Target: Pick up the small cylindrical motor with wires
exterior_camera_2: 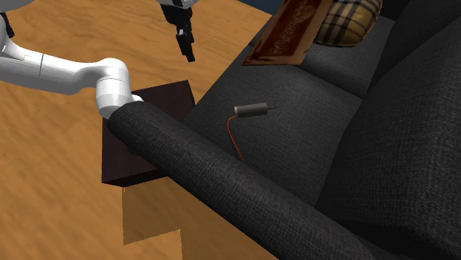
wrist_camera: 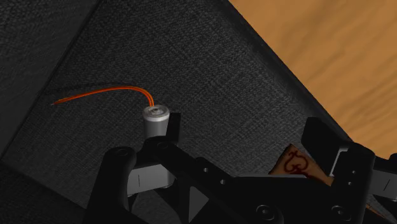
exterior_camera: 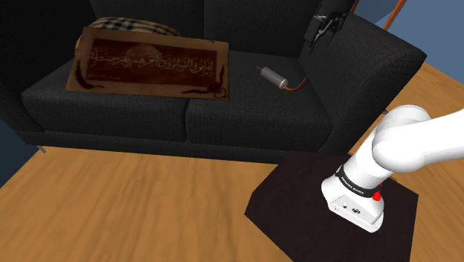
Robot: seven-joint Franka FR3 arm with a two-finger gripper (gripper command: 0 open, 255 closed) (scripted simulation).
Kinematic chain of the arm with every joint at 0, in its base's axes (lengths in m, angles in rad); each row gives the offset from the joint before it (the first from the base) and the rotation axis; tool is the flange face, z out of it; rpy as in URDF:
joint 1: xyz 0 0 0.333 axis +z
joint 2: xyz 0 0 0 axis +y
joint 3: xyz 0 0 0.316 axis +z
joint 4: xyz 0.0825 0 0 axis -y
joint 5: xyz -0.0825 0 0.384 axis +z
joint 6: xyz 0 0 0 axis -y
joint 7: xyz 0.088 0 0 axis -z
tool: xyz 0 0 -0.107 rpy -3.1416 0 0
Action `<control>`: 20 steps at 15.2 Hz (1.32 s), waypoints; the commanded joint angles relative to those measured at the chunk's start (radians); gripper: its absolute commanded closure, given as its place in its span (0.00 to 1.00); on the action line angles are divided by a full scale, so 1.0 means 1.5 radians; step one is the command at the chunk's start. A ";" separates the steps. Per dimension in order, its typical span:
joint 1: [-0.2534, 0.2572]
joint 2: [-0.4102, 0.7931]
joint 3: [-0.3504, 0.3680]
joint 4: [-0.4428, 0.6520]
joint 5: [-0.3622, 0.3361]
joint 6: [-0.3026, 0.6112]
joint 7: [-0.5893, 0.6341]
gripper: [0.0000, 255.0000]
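The approach was the step in hand, and nothing was held. In the shoulder view the small grey motor [exterior_camera: 273, 77] lay on its side on the right-hand seat cushion of the dark sofa [exterior_camera: 245, 119]. Its orange wires [exterior_camera: 296, 86] trailed toward the armrest, and it was well apart from the brown inscribed board [exterior_camera: 149, 67] on the other cushion. The black gripper [exterior_camera: 325, 24] hung high above the sofa near that armrest, its fingers standing apart with nothing between them. In the wrist view the motor [wrist_camera: 154, 118] showed just beside one finger [wrist_camera: 173, 127] rather than in the gap (so the hand was off to one side of it, I judged). The next move would call for sliding the hand across until the cylinder sat midway between the fingers. The wrist would then need little or no turning for them to straddle its narrow width rather than its length, before descending to the soft cushion and closing clear of the wires.
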 commanded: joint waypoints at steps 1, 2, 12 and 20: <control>0.000 0.000 0.000 0.000 0.000 0.000 0.000 0.00; -0.003 0.016 -0.008 -0.003 -0.005 0.019 -0.006 0.00; -0.028 0.213 -0.081 0.010 -0.039 0.192 -0.064 0.00; -0.043 0.402 -0.131 0.084 -0.035 0.301 -0.116 0.00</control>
